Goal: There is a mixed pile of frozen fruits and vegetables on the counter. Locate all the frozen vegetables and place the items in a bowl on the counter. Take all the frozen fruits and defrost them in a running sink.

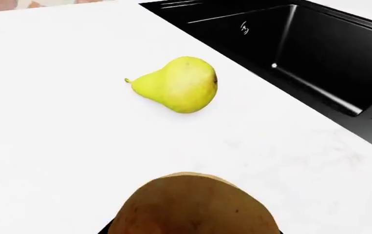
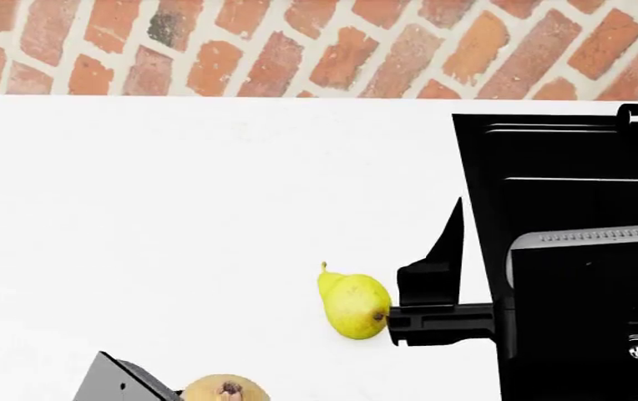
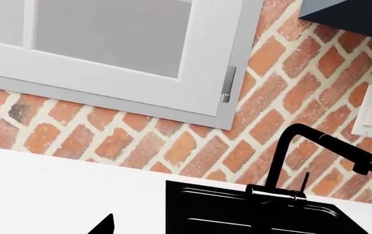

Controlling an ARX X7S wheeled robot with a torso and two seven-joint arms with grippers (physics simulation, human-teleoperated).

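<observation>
White tabletop (image 2: 185, 209) carries a pear (image 2: 355, 304) beside the sink (image 2: 586, 192); only the right wrist view shows faucet (image 3: 316, 156) and window (image 3: 108, 53). Finger spread of either gripper cannot be told.

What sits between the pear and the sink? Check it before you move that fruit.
Nothing visible does. In the left wrist view, only a bare strip of white counter separates the yellow pear from the black sink. The tan round fruit lies on the pear's other side, away from that path.
</observation>
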